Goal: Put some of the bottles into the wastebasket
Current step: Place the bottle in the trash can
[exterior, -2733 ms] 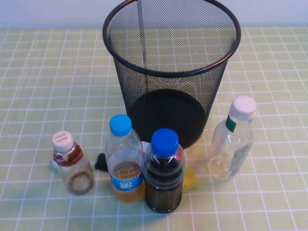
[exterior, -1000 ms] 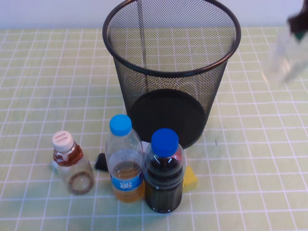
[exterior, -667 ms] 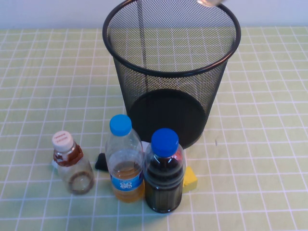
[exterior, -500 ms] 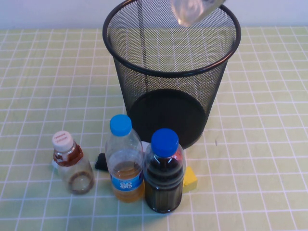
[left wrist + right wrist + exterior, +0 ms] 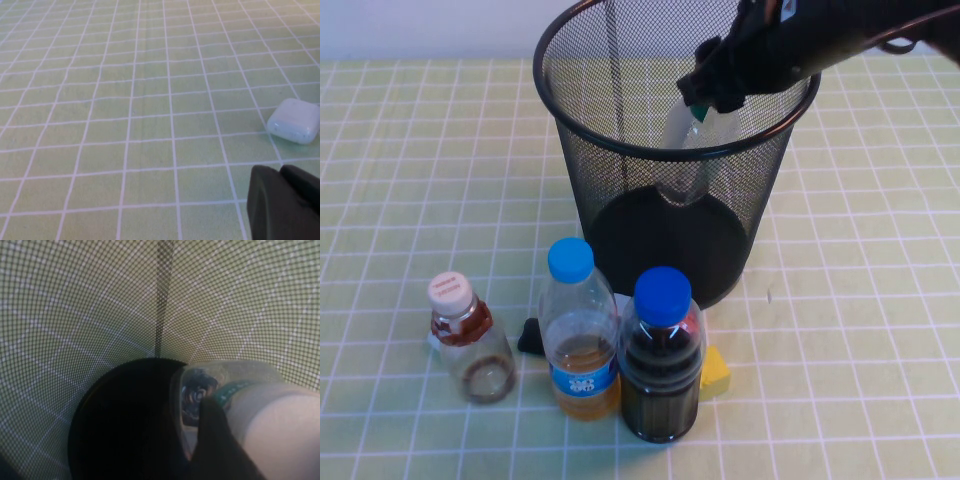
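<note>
— Bottles up front first: cola bottle (image 5: pixel 661 355) and amber-liquid bottle (image 5: pixel 579 335) nearest, both blue-capped, both not for binning. Beside them, the short bottle (image 5: pixel 467 338) with the pale cap, upright on the table (image 5: pixel 400 180), not yet handled.

— And past those?

— Wastebasket (image 5: pixel 672 150), just behind the front row. Inside its mouth, the taller bottle (image 5: pixel 688 150), hanging base-down, neck with green band gripped near the cap by the right pincer (image 5: pixel 712 92).

— Released yet?

— Looks not: right wrist view shows a dark finger (image 5: pixel 215 440) against the neck, base pointed at the black floor of the bin. Probably best to let go only while centred over the opening, clear of the mesh wall, so no catching on the rim.

— Arm pose?

— Right arm reaching in from the far right, over the rim, wrist angled down into the bin.

— Left side?

— Left pincer (image 5: pixel 282 202) low over bare table near a small white case (image 5: pixel 295 120), away from the work; open or closed, cannot tell.
</note>
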